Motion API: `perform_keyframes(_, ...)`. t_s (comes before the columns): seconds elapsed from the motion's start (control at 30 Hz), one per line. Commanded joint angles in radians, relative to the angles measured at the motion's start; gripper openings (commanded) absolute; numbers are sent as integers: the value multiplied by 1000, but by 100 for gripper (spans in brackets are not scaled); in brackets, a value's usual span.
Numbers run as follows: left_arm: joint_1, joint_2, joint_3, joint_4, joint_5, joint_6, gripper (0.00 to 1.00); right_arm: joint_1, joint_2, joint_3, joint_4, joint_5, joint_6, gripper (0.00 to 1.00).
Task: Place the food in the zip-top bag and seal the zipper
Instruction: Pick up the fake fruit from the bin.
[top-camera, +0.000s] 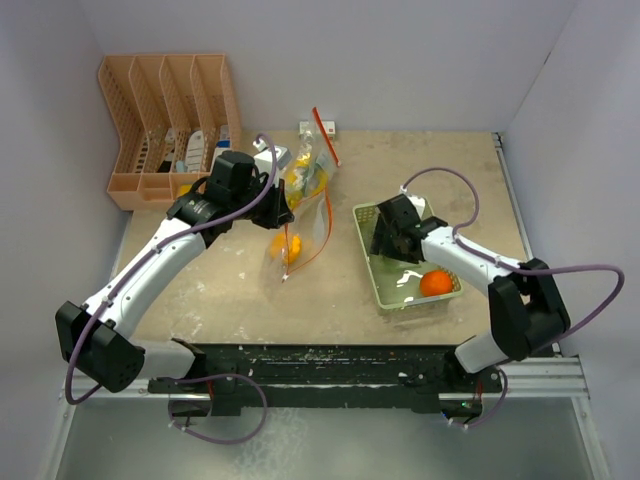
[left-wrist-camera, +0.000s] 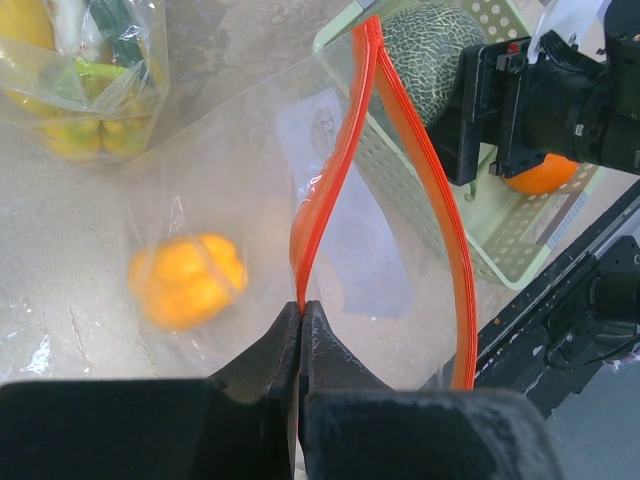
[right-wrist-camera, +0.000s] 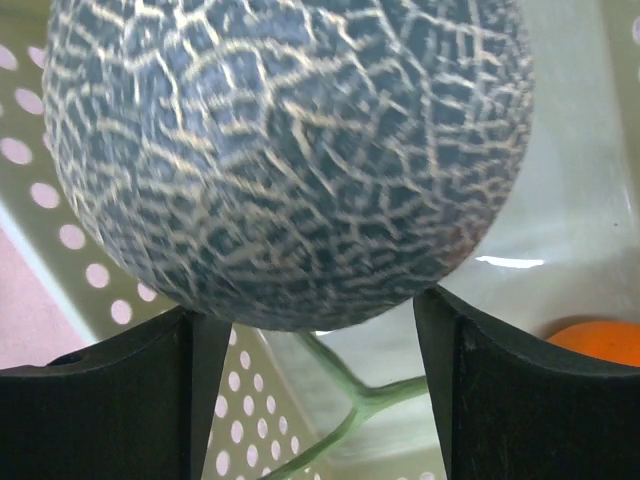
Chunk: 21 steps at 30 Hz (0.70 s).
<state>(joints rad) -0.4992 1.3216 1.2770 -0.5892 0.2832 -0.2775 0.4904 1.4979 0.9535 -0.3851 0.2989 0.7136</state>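
Note:
My left gripper (top-camera: 282, 208) (left-wrist-camera: 301, 305) is shut on the red-orange zipper (left-wrist-camera: 330, 170) of the clear zip-top bag (top-camera: 300, 225) and holds its mouth spread open. The orange-yellow bell pepper (top-camera: 290, 246) (left-wrist-camera: 187, 278) lies inside the bag. My right gripper (top-camera: 392, 238) (right-wrist-camera: 318, 320) is open inside the pale green basket (top-camera: 370, 262). Its fingers (right-wrist-camera: 200, 370) stand on either side of the near end of the grey-green melon (right-wrist-camera: 285, 150) (left-wrist-camera: 430, 50). The small orange fruit (top-camera: 435, 283) (right-wrist-camera: 600, 340) lies in the basket's near corner. I cannot make out the banana bunch.
A second clear bag (top-camera: 305, 165) (left-wrist-camera: 80, 80) with yellow and green pieces and a red strip (top-camera: 325, 135) lies at the back. The peach slotted organiser (top-camera: 165, 110) stands at the back left. White walls close three sides.

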Motion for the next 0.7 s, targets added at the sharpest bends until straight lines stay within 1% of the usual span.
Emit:
perform_keyframes(0.0,-3,-17,20,29,9,4,0,-2,16,-6,50,-27,30,71)
perform_keyframes(0.1,-2,-17,20,27,11,5,0,-2,44,1,58,-62,31,69)
perform_keyframes(0.27,-3,-28,9,23,4,7,0,-1,57,-37,75,-47,60,65)
perform_keyframes(0.3,-3,-32,6,22,4,6,0,-1,59,-47,84,-50,67,63)
perform_keyframes(0.33,-2,-32,3,22,4,6,0,-2,60,-58,96,-53,70,59)
perform_keyframes(0.47,-1,-33,-1,21,4,8,0,-1,57,-92,137,-53,78,35)
perform_keyframes(0.53,-1,-28,4,19,5,9,0,-2,48,-107,151,-54,82,26)
perform_keyframes(0.67,-1,-16,19,16,10,14,0,-2,10,-120,151,-62,83,0)
